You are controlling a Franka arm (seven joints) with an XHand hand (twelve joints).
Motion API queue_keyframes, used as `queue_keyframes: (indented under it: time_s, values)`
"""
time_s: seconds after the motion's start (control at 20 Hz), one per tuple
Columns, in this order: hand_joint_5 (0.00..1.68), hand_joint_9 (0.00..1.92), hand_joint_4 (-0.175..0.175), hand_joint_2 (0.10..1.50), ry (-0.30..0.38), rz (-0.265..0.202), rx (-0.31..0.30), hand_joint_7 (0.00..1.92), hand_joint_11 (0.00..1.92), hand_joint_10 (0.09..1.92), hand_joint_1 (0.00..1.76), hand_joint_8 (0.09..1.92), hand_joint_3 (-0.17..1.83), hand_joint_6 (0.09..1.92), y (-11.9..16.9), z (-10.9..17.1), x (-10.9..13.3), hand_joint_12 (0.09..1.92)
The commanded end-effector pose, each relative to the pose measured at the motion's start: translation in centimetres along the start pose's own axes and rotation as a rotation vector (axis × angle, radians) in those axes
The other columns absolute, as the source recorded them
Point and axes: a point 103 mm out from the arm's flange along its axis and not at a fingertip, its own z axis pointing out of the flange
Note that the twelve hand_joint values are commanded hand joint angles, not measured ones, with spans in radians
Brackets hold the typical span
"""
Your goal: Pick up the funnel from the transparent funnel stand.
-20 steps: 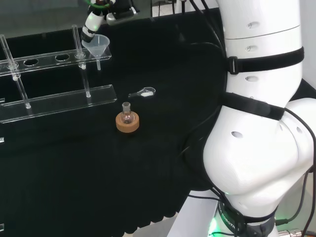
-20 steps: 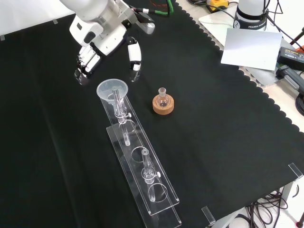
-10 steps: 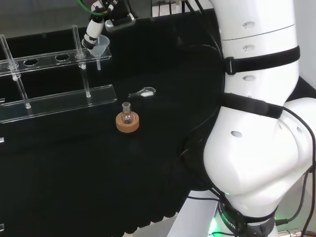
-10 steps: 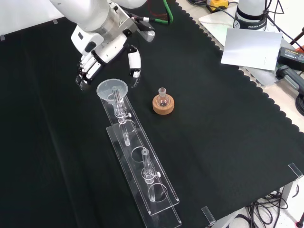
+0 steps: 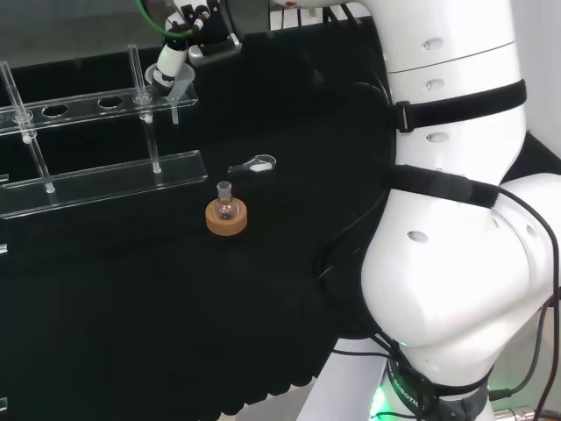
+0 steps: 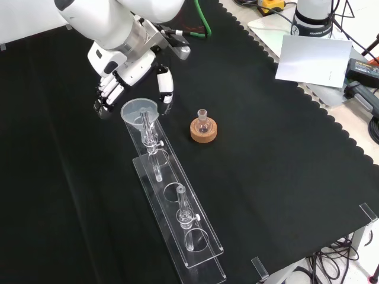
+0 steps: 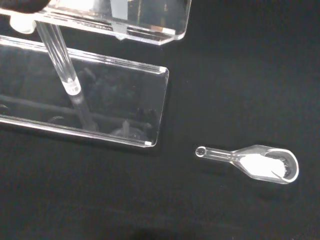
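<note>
In the head view, the funnel (image 5: 178,86) sits in the last hole at the end of the clear funnel stand (image 5: 96,167), with its thin stem hanging down through the hole. That is why it stays up and does not tip. The hand (image 5: 173,60) is right at the funnel's rim, close enough to look like touching. A small flask (image 5: 226,201) stands in a cork ring (image 5: 226,217) so it cannot roll, and a little clear scoop (image 5: 253,164) lies on the cloth near it.

In the front view, the hand (image 6: 131,70) hangs just above and behind the funnel (image 6: 140,110). Its fingers (image 6: 107,93) are on one side of the wide cup and the thumb on the other, spread apart and not yet closed on it. This looks like getting ready to pinch the rim.

In the wrist view, the stand's bottom plate (image 7: 85,100) is close by, and the scoop (image 7: 260,163) with white powder lies apart from it
</note>
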Motion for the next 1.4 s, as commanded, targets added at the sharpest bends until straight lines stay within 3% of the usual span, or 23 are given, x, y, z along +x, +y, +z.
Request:
queue_keyframes:
  time_s: [0.05, 0.7, 1.15, 1.4]
  values:
    - [0.04, 0.07, -0.019, 0.64, 0.001, -0.005, -0.03, 0.0, 0.29, 0.93, 0.65, 0.32, 0.45, 0.09, 0.0, 0.3, 0.4, 1.52]
    - [0.05, 0.09, -0.023, 0.64, -0.007, -0.001, -0.069, 0.0, 0.31, 0.92, 0.64, 0.35, 0.46, 0.09, -2.0, -0.8, 1.2, 1.51]
    - [0.04, 0.06, -0.025, 0.63, -0.098, 0.019, -0.125, 0.0, 0.32, 0.91, 0.63, 0.3, 0.46, 0.09, -2.9, 0.9, 3.2, 1.51]
    - [0.03, 0.03, -0.03, 0.63, -0.085, 0.035, -0.133, 0.0, 0.31, 0.92, 0.63, 0.24, 0.47, 0.09, -2.3, 1.2, 2.8, 1.51]
